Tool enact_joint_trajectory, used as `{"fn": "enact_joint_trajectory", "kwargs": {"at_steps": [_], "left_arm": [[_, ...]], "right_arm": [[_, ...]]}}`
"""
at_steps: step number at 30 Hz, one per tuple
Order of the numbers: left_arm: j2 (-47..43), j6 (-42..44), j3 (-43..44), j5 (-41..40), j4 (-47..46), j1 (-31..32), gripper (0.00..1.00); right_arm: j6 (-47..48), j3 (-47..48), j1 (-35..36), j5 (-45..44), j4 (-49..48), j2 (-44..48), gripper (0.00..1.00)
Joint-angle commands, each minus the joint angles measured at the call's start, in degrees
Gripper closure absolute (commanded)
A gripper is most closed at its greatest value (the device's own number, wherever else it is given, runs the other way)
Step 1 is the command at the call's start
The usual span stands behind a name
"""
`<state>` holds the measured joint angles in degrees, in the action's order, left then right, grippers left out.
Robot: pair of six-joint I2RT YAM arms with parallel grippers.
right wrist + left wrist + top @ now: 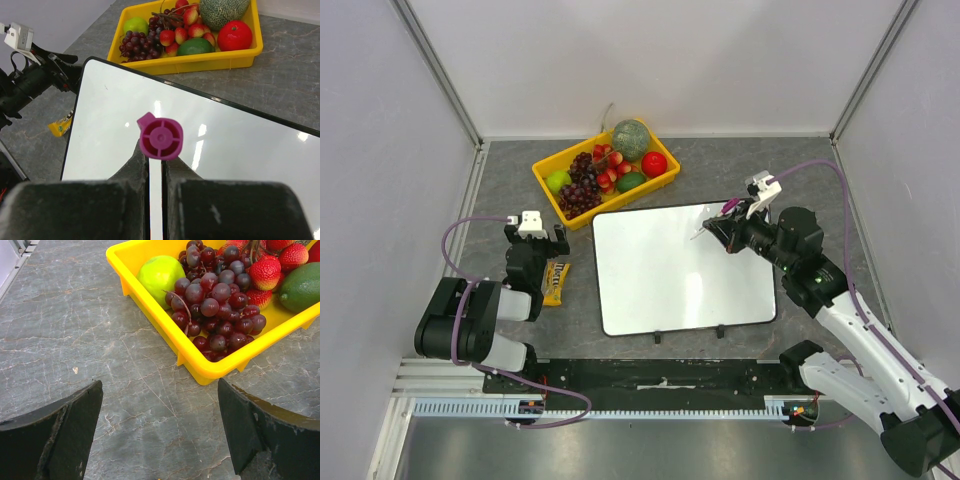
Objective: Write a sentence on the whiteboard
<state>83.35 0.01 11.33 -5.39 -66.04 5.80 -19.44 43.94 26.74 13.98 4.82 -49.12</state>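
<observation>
Item: whiteboard [680, 270], 1 piece, laid flat at the centre of the grey worktop [500, 200], just in front of a yellow tray [545, 172] of fruit, with its 2 black clips on the near edge. No writing is seen on its surface, so the sentence is judged not yet begun. Right gripper [154, 160]: closed tight on a marker [160, 136], whose purple back end is shown to the wrist camera. It is held over the far right corner of the board, and whether the tip touches cannot be told. Left gripper [160, 420]: spread wide and holding nothing, set low over bare worktop beside the tray, well apart from the board, with a snack packet [556, 282] lying next to its arm. Handling note, as a judgement: the marker is best carried to the far left of the board before the 1st stroke, so that room is left for a whole line. It should be lowered only until the tip meets the glossy face, then drawn with light, even pressure. Strokes should be kept inside the black rim. The board is likely to slide, so it may be steadied at 1 edge by the free gripper.
</observation>
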Motion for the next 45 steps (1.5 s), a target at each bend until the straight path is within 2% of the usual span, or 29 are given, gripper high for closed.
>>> {"fn": "enact_joint_trajectory", "kwargs": {"at_steps": [1,6,17,45], "left_arm": [[-0.47,2.01,0.62,0.38,-1.55,-0.27,0.0],[-0.56,2.01,0.62,0.38,-1.55,-0.18,0.0],[-0.47,2.01,0.62,0.38,-1.55,-0.27,0.0],[-0.56,2.01,0.62,0.38,-1.55,-0.27,0.0]], "right_arm": [[0.9,0.44,-0.2,-0.88,-0.95,1.31,1.0],[1.25,0.88,-0.2,-2.02,-0.08,2.28,1.0],[2.3,1.05,-0.2,-10.28,2.65,8.69,1.0],[3.44,1.58,-0.2,-9.23,3.35,5.8,1.0]]}}
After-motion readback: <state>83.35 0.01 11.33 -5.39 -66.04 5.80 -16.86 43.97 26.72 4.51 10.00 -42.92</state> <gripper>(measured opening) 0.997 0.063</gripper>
